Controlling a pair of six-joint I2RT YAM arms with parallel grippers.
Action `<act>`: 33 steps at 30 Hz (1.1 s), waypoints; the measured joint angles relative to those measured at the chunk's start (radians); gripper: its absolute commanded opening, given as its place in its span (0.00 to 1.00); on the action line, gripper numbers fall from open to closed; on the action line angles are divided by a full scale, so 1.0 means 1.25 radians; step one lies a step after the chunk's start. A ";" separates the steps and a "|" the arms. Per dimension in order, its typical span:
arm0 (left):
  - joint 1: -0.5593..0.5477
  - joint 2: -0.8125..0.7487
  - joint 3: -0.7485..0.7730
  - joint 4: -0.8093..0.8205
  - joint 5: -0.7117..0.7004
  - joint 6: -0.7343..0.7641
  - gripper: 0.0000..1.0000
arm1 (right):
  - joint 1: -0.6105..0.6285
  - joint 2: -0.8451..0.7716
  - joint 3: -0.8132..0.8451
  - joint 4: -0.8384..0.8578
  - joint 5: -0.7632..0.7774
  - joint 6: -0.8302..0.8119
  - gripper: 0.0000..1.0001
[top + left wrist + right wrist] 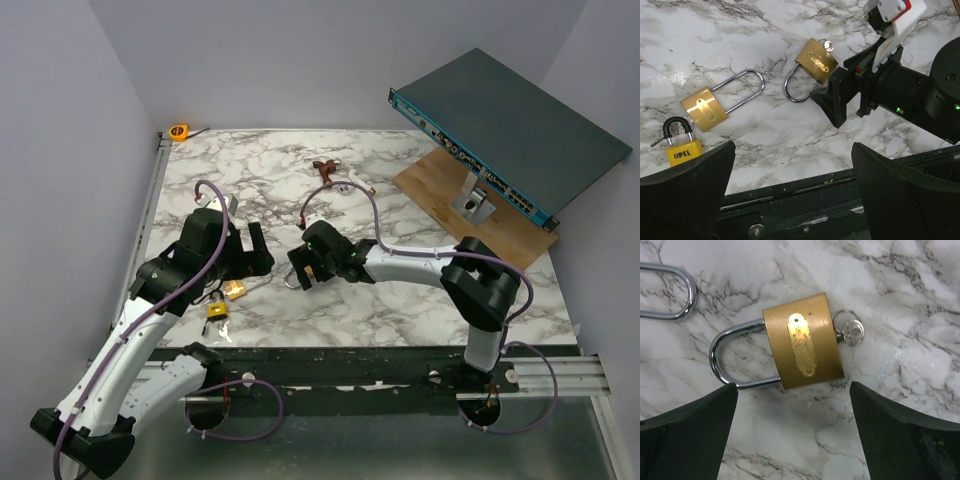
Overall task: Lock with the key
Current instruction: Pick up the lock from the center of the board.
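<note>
Desk (400, 305): white marble top with grey veins; both arm bases are bolted along the near edge.

Key (852, 331): small and silvery, on a thin ring. It sticks out of the base of the short brass padlock (802, 340), which lies flat a little left of the middle of the desk, toward the near edge. Both legs of the padlock's steel shackle meet the body.

Right gripper (793, 387): fingers spread wide, holding nothing. It is poised low by the short brass padlock, which lies just ahead of the gap between the fingers. From the left wrist view one finger comes close to the lock's body; I cannot tell whether it touches.

Left gripper (794, 150): also spread wide, nothing between the fingers, hanging over bare marble near the near edge, left of the right gripper.

Long-shackle brass padlock (702, 107): lies flat to the left of the short one and apart from it.

Yellow padlock (682, 150): black shackle, lettered "OPEL", just beside the long-shackle lock on the side of the near edge. A small silvery bit sits by its shackle, too small to identify.

Tape measure (179, 131): yellow, at the far left corner.

Rack unit (510, 140): dark teal, tilted, propped over a wooden board (440, 185) toward the far right corner
</note>
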 measured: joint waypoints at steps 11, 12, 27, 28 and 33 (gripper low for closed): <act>0.010 -0.013 -0.017 0.001 0.048 -0.008 0.99 | 0.000 0.088 0.070 0.019 0.047 -0.053 0.87; 0.010 -0.013 -0.017 0.001 0.051 -0.009 0.99 | 0.000 0.095 0.070 0.019 0.050 -0.055 0.87; 0.027 -0.014 -0.089 0.035 0.086 -0.060 0.98 | -0.001 0.110 0.075 0.035 0.074 -0.054 0.00; 0.030 -0.014 -0.099 0.041 0.092 -0.066 0.97 | -0.001 0.110 0.078 0.031 0.075 -0.043 0.01; 0.050 -0.012 -0.141 0.068 0.126 -0.090 0.91 | -0.002 0.076 0.065 -0.002 0.056 0.016 0.01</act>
